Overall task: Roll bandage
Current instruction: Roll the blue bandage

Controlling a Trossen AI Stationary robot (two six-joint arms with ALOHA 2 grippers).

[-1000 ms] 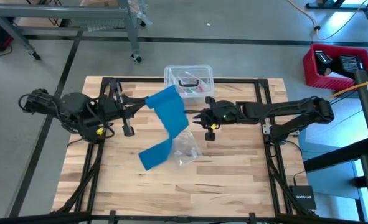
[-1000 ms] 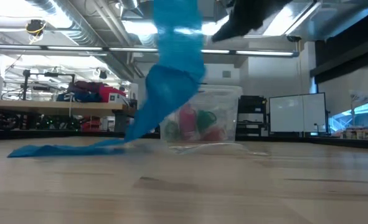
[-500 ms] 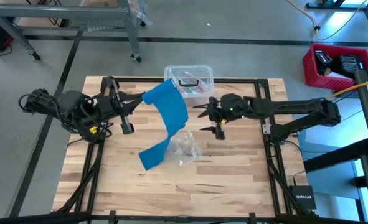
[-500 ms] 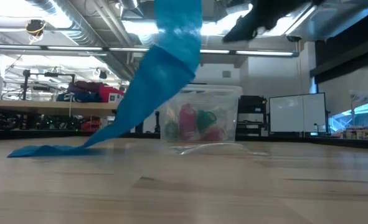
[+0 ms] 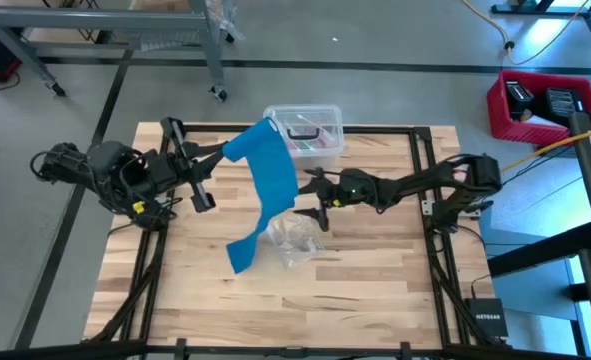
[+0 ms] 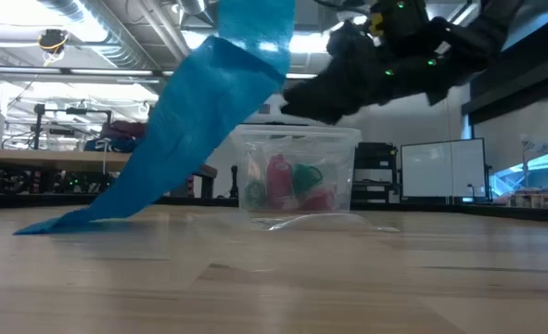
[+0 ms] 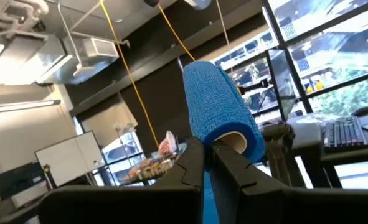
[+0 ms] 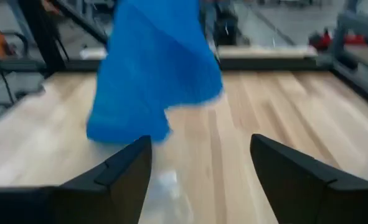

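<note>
One bandage (image 5: 268, 180), bright blue and plain, with a fine crepe weave that shows close up in the left wrist view. Most of it is unrolled into a single wide band that slopes down from the left hand (image 5: 221, 152) and twists once on the way. Its free end lies flat on the wooden tabletop (image 5: 375, 280) toward the near left. The upper end is wound round a small pale core, and the left hand is pinched together on that rolled end, holding it in the air above the far left part of the tabletop.

The right hand (image 5: 315, 200) hangs just right of the hanging band, above the middle of the tabletop, with its two fingers (image 8: 124, 171) spread apart and nothing between them. The band fills the space straight ahead of it.

Besides the bandage I count one clear lidded box (image 5: 307, 129) at the far edge, with red and green items inside, and one small clear plastic bag (image 5: 295, 238) lying flat on the wood below the right hand, close to the band's lower stretch. Two arms, one on each side.
</note>
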